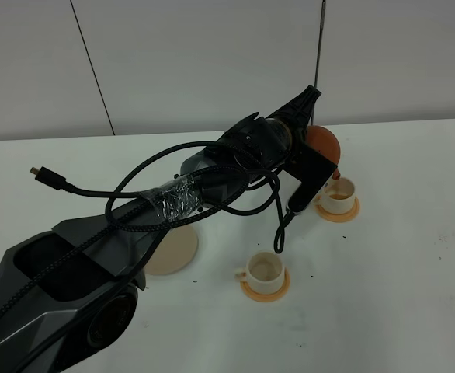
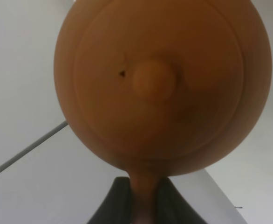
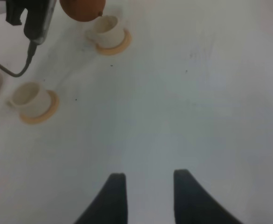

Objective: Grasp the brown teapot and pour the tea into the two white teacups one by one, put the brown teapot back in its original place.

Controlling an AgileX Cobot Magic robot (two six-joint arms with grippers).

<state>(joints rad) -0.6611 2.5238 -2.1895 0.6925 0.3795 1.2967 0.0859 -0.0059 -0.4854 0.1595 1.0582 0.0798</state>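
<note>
From the high camera, the left arm (image 1: pixel 95 256) runs from the lower left of the frame up to the upper centre, with a black cable (image 1: pixel 212 159) looped over it. Its left end effector (image 1: pixel 311 105) carries the brown teapot (image 1: pixel 322 144) in the air, right of centre. The pot hangs just above the far teacup (image 1: pixel 338 194), which stands on an orange coaster (image 1: pixel 338 213). The near teacup (image 1: pixel 265 269) sits on its own coaster lower down, near the middle of the white desk (image 1: pixel 398 295). The pale saucer (image 1: pixel 173 250) lies bare at left of centre, partly hidden by the arm.

In the left wrist view the teapot fills most of the frame, turned so its lid (image 2: pixel 164 84) and round knob (image 2: pixel 154 79) face the camera. At the bottom centre the two dark fingers (image 2: pixel 113 207) are clamped tight on the pot's handle.

In the right wrist view the right end effector (image 3: pixel 148 186) hangs over bare desk at the bottom centre. Its jaws stand apart with nothing between them. The teapot shows at the upper left, touching or just over the far teacup. The near teacup is at the left edge, well apart from this end effector.
</note>
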